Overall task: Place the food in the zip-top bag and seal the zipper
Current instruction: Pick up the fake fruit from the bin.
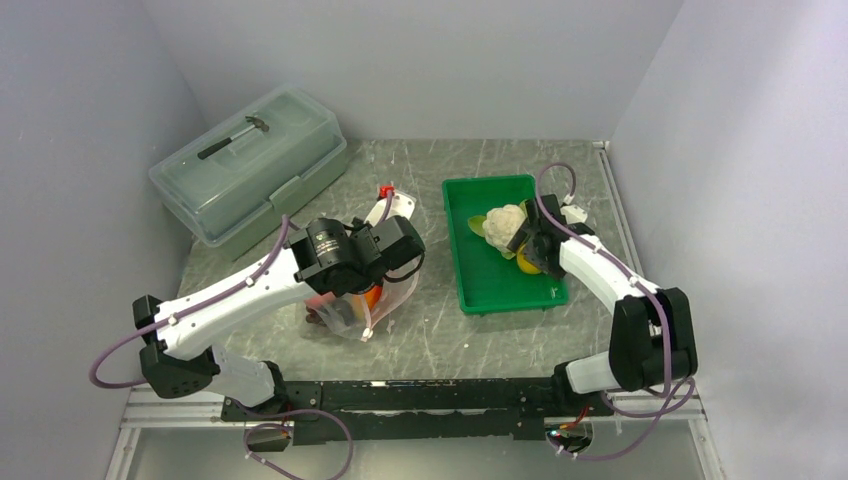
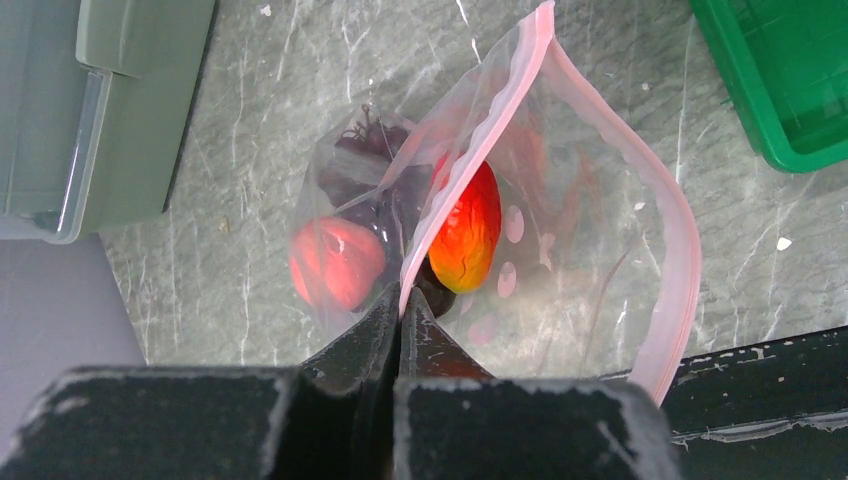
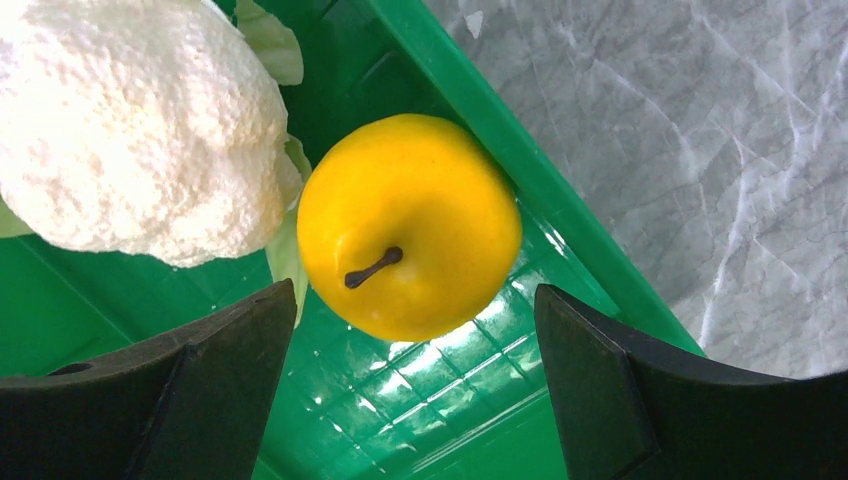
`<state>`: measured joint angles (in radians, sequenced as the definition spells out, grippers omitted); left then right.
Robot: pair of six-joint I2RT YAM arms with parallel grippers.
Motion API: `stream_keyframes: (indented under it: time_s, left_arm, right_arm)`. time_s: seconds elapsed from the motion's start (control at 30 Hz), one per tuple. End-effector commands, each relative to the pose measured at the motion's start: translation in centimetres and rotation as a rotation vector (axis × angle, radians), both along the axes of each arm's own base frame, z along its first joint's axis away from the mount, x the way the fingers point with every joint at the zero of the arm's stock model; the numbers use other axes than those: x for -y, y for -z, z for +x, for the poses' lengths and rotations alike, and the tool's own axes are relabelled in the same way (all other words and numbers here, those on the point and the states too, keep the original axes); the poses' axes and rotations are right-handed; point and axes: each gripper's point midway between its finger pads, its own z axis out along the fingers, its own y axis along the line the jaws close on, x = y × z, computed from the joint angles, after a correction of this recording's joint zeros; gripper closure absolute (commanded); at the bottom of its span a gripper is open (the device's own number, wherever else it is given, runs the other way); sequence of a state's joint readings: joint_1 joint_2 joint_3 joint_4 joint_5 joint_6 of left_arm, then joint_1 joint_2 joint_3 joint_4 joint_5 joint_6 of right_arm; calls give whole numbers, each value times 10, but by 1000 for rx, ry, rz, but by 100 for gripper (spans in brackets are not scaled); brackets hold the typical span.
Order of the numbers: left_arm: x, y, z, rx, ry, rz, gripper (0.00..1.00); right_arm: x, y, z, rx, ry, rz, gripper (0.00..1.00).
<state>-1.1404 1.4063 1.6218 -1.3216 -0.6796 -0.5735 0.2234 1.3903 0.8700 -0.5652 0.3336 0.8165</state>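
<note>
From above, the zip-top bag [image 1: 398, 288] lies on the bench [image 1: 450, 335], left of the green tray [image 1: 458, 255]. Left wrist: left pincer [image 2: 400, 312] clamped on the pink zipper [image 2: 482, 108]; pepper [image 2: 467, 230], peach [image 2: 335, 262] and grapes [image 2: 362, 178] inside. Right wrist: right pincer [image 3: 415, 300] spread wide over the yellow fruit [image 3: 410, 215], beside the cauliflower [image 3: 130, 130] in the tray.

top view overlooks the table [image 1: 440, 330]; wrist views look down closely.

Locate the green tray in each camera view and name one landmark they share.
Top external: green tray right of centre, holding the cauliflower.
Left wrist: its corner, top right.
Right wrist: fills the left and bottom, under the yellow fruit.
Shared landmark: the grey marbled tabletop.
</note>
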Motion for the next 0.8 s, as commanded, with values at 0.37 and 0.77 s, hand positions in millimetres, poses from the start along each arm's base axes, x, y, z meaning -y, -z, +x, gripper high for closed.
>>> stream_keyframes:
  time_s: [0.37,0.77]
  left_arm:
    - [-4,-14,2,42,-23,-41,95]
    - [0,-19,5,48,-10,-50,95]
  right_arm:
    - [13,-12,35,68,69,0,13]
    - [9,-9,29,81,44,25,47]
